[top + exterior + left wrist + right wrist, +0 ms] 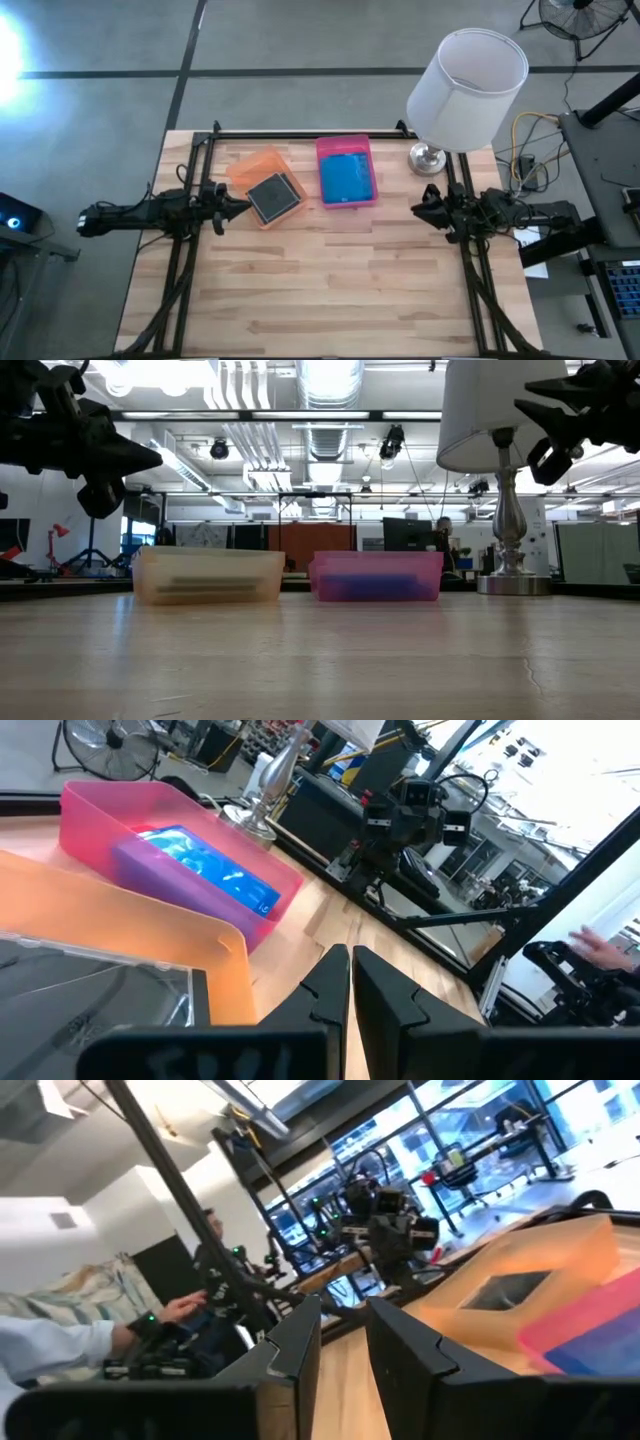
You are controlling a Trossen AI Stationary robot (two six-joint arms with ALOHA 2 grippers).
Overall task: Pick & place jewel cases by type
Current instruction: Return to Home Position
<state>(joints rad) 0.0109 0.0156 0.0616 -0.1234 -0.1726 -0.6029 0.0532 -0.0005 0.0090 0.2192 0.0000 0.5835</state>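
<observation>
Sorting looks done: the black jewel cases lie in the orange bin (pixel 250 164), the blue jewel cases (pixel 347 180) in the pink bin (pixel 343 143). The left gripper (pixel 235 205), beside the orange bin, has its fingers closed and empty. The right gripper (pixel 425 207), at the right edge, is slightly parted and empty. Only parking both arms remains.

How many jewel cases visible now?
3: two dark grey square cases in the translucent orange tray, a translucent blue case in the pink tray; others may lie hidden beneath.

high view looks straight down; low view skims the table (pixel 320 660) level; both share the pink tray (pixel 376 558)
</observation>
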